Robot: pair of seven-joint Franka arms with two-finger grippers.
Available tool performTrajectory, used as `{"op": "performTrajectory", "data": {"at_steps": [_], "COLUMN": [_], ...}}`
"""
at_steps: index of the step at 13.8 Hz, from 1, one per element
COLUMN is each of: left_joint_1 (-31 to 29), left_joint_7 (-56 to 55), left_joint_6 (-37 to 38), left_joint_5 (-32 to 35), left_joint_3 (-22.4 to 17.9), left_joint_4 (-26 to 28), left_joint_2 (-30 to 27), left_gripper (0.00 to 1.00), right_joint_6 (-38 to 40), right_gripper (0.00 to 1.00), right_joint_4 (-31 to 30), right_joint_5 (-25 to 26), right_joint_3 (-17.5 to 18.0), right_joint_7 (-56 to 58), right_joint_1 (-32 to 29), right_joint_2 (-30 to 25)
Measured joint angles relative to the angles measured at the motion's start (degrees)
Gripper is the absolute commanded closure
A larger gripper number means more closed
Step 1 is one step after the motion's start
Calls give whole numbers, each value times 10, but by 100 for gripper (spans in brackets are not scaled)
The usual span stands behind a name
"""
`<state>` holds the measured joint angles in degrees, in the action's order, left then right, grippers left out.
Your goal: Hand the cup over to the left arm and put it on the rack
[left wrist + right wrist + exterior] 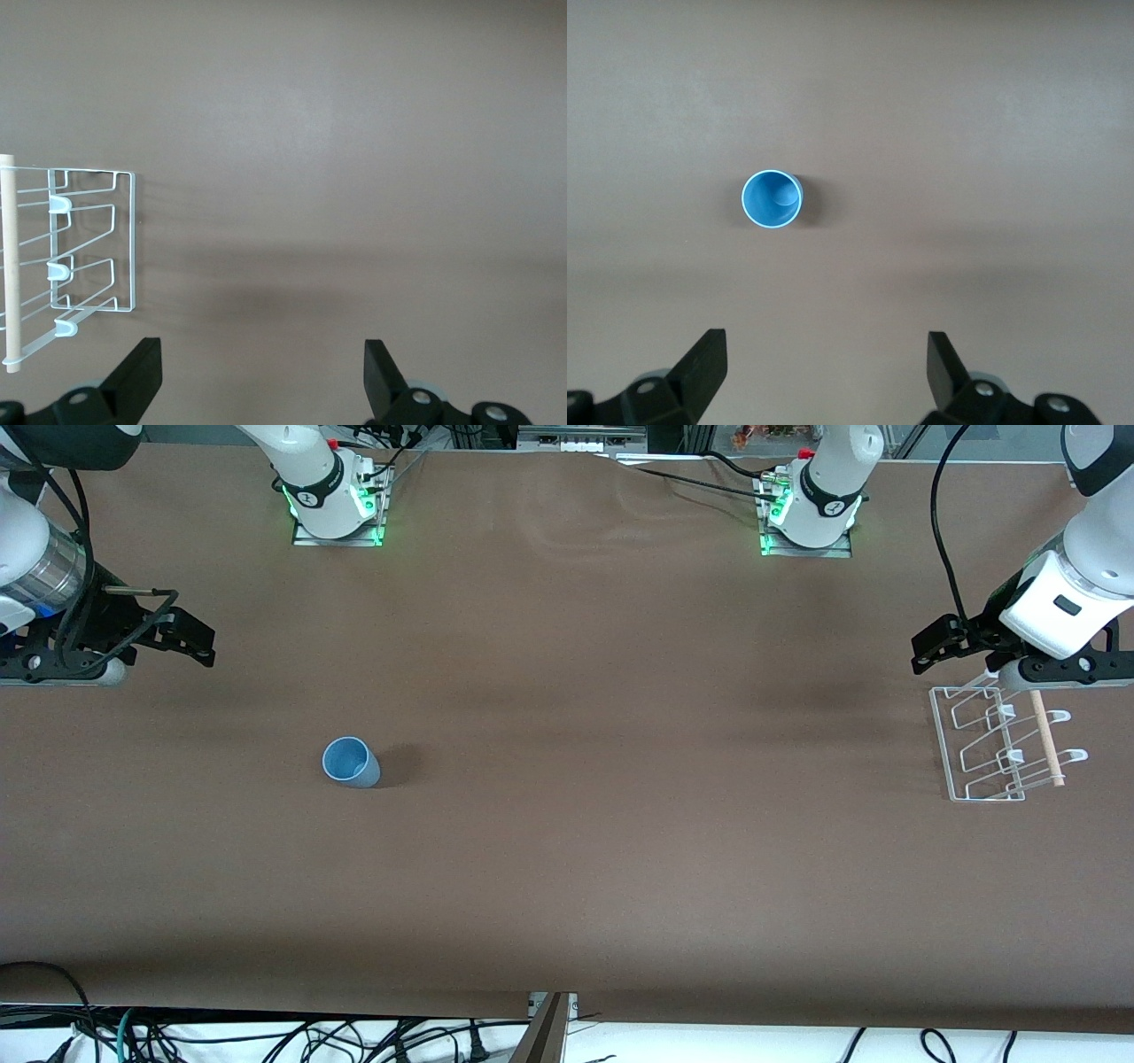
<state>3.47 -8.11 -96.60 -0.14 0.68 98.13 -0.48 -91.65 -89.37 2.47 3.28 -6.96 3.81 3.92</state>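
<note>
The light-blue cup (350, 763) stands upright and alone on the brown table, toward the right arm's end; the right wrist view shows its open mouth (772, 199) from above. My right gripper (190, 638) hangs open over the table's edge at that end, well apart from the cup, with nothing between its fingers (827, 350). The white wire rack (942, 744) with its wooden rod (1045, 737) sits at the left arm's end. My left gripper (935, 646) hovers open and empty over the table beside the rack (133, 239), as its wrist view (263, 359) also shows.
Both arm bases (337, 505) (811, 514) stand along the table's edge by the robots. Cables hang below the table edge nearest the front camera (266, 1036). Bare brown tabletop (638, 779) stretches between cup and rack.
</note>
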Motion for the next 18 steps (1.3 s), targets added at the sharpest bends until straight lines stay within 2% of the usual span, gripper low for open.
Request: {"op": "performTrajectory", "data": {"at_steps": [5, 12, 18], "left_joint_1": [0, 1, 4], "left_joint_7": [0, 0, 0], "left_joint_6": [10, 51, 53], "left_joint_5": [0, 0, 0], "left_joint_3": [0, 3, 5], "left_joint_4": [0, -10, -12], "left_joint_2": [0, -1, -1], "left_gripper": [0, 0, 0], "right_joint_6": [-11, -89, -164], "right_gripper": [0, 0, 0], "right_joint_4": [0, -2, -22], "right_joint_5": [0, 0, 0], "right_joint_3": [5, 9, 10], "right_joint_7": [0, -1, -1], "right_joint_1": [1, 23, 26], "right_joint_2": [26, 181, 250]}}
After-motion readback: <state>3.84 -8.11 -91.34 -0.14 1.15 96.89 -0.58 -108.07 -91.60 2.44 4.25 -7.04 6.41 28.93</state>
